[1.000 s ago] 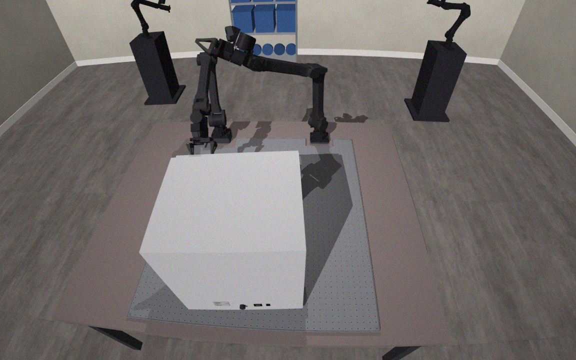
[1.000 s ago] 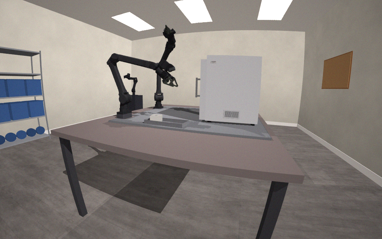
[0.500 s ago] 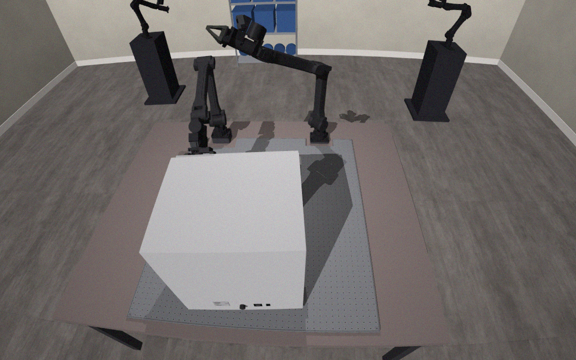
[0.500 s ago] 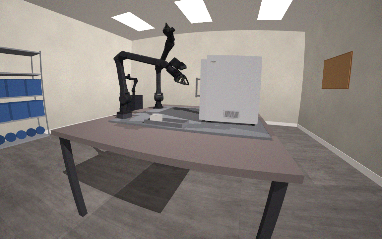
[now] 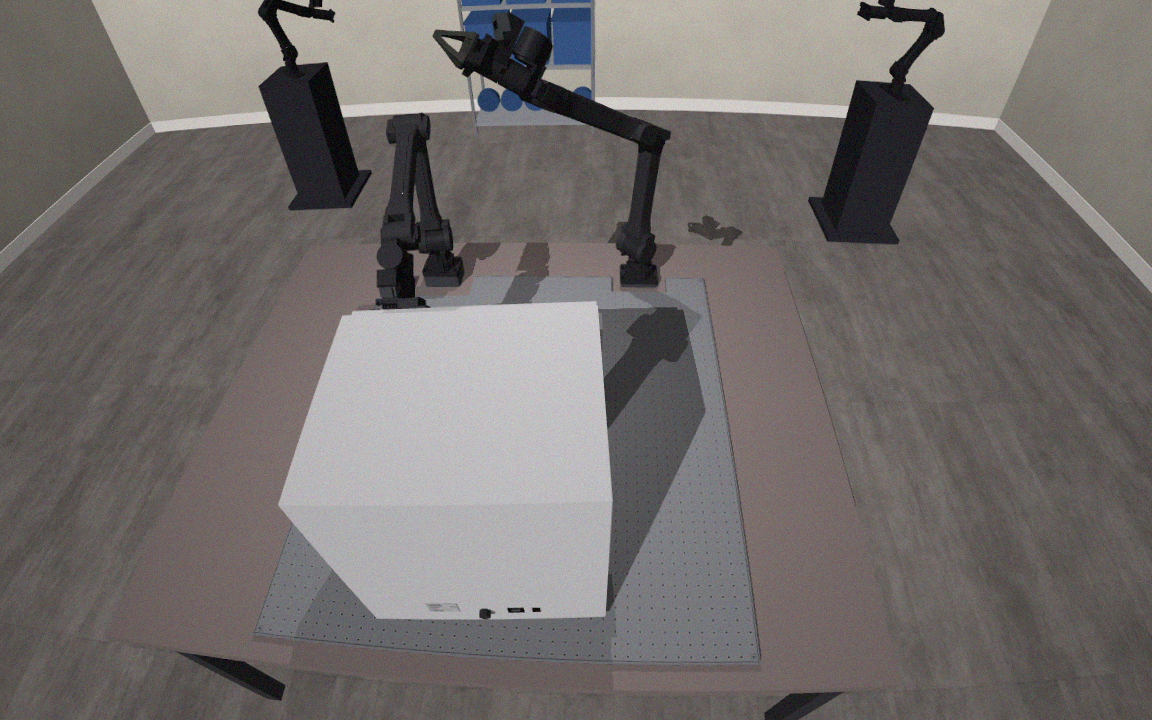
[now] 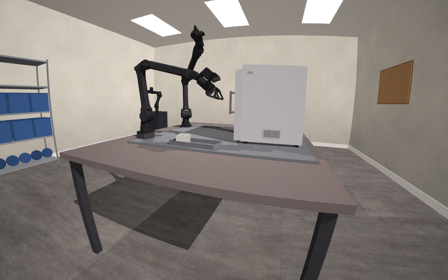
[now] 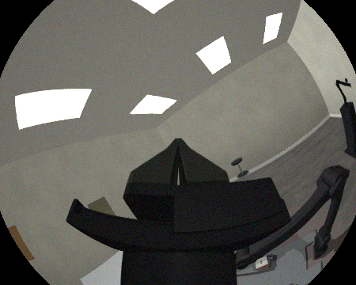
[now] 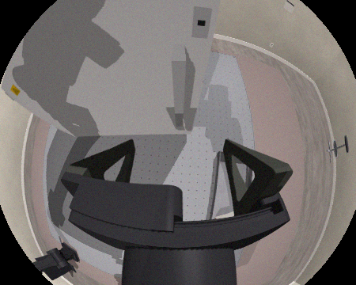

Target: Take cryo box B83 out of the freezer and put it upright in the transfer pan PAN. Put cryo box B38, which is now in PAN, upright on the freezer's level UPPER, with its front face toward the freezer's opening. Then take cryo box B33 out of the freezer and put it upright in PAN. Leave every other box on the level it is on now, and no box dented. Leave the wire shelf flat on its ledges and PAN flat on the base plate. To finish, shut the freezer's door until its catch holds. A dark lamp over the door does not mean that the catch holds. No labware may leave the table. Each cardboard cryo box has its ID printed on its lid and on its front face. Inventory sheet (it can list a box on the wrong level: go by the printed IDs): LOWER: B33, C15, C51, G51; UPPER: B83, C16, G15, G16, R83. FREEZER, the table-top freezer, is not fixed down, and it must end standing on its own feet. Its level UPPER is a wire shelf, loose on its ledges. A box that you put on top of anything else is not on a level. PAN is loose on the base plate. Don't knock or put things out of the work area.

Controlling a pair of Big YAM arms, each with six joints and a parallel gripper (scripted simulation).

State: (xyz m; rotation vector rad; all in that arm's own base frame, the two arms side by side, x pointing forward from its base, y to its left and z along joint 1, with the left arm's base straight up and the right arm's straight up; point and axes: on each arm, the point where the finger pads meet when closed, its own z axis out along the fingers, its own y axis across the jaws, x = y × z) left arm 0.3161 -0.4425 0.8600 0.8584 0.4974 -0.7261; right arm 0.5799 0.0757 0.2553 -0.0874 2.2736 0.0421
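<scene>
The white freezer [image 5: 464,402] [image 6: 274,100] stands on the base plate, its door [image 8: 126,99] looking shut; whether the catch holds cannot be told. Its upright handle [image 6: 230,103] [image 8: 179,93] is on the front. The boxes inside are hidden. The grey transfer pan [image 6: 199,145] holds one white box [image 6: 183,135] [image 7: 262,263], ID unreadable. My right gripper [image 6: 220,98] [image 8: 179,144] is open and empty, in front of the door near the handle, above the base plate. My left gripper [image 6: 195,26] [image 7: 178,143] is shut and empty, raised high and pointing upward, away from the freezer.
The base plate [image 5: 687,537] [image 6: 267,152] lies on the table [image 5: 795,537] [image 6: 197,170]. The pan is near one long edge of the plate, beside the right arm's base. A small panel with a dark square [image 8: 201,23] sits on the door, above the handle. A shelf rack [image 6: 13,114] stands off the table.
</scene>
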